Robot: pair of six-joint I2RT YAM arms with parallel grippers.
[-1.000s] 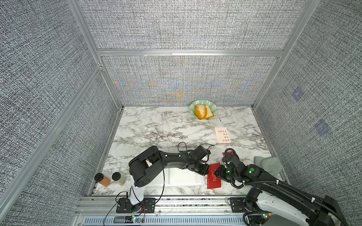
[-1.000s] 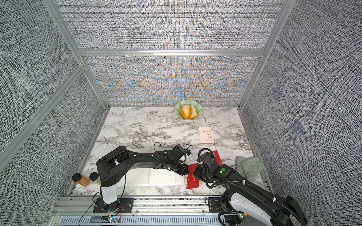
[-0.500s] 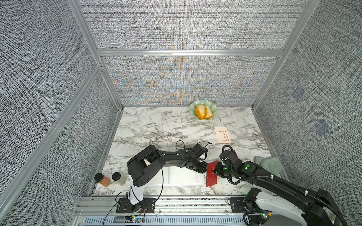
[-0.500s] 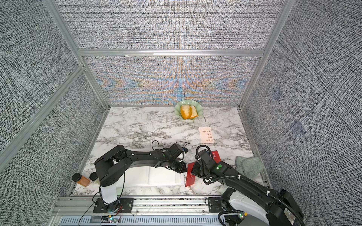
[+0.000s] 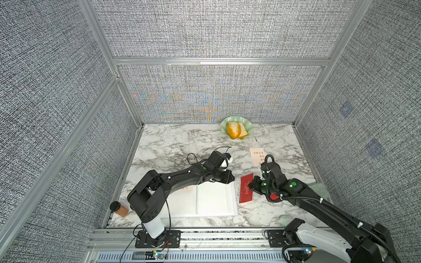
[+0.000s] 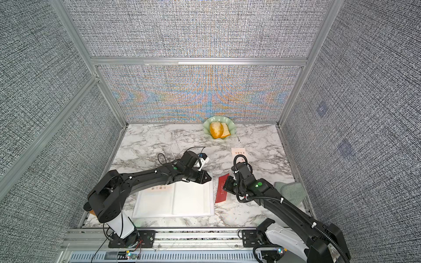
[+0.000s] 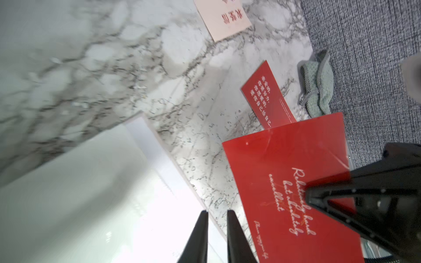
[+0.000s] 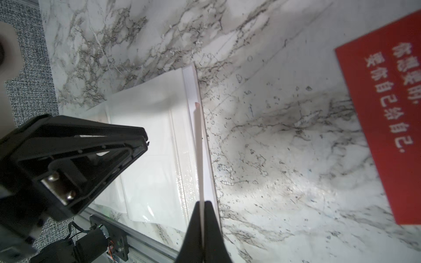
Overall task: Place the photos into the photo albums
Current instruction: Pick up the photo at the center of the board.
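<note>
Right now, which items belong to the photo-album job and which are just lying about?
Job: photo album, red photo in the right gripper, second red photo, cream photo.
Lying about: green dish, bread, green cloth, brown jar.

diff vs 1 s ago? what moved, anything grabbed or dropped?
The right gripper closed on the red photo that lay flat beside the photo album and raised it to a tilt, nearer the album. The left gripper reached slightly farther out, now at the album's far right corner. Unchanged: the open album, the second red photo, the cream photo, the green bowl, the cloth.
</note>
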